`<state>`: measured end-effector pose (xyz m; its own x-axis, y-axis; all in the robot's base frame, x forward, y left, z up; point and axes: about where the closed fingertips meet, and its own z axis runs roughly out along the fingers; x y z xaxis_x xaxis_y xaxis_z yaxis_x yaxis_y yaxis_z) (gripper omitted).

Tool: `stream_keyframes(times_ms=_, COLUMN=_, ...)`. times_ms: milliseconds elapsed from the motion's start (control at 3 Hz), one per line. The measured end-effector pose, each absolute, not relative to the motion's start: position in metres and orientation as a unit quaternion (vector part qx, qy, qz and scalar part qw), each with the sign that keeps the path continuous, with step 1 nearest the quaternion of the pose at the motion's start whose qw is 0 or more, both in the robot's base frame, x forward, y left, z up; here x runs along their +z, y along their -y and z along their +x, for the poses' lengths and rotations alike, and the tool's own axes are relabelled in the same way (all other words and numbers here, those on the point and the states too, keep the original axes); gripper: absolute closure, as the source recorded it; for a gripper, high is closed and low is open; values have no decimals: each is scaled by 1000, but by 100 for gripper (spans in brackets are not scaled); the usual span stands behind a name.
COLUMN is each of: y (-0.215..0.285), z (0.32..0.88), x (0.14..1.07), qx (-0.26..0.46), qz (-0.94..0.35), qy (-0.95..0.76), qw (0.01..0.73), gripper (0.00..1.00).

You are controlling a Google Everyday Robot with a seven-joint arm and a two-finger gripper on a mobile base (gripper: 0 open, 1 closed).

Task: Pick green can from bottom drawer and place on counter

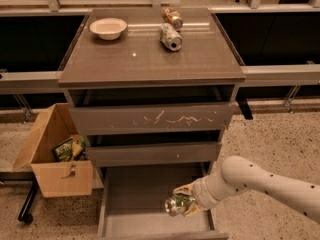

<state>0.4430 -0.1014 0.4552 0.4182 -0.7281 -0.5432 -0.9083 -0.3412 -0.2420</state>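
A shiny green-and-silver drink can [176,204] is held in the jaws of the gripper [186,204] over the right side of the open grey-brown bottom drawer [135,204]. Near the far edge of the glossy grey-brown table [125,59] are seen a silver-grey can [170,37], an orange-brown can [172,18] and a white bowl [108,27].

**Speckled floor, dark bays**

Speckled beige floor [270,144] fills the bottom. A cardboard box [50,159] (flaps open, packets [67,148] inside) sits lower left. A grey rail [280,75] and dark recesses [35,44] flank the cabinet [150,119]. The gripper [186,204], lower centre, clasps the can [175,204].
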Motion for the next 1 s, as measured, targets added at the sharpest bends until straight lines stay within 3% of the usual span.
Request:
stream_keyframes(times_ms=667, y=71, z=422, x=579, qx=102, qz=-858, qy=-414, qw=285, gripper=100)
stream_keyframes(times_ms=1000, y=71, z=422, x=579, qx=102, qz=-858, qy=-414, qw=285, gripper=100)
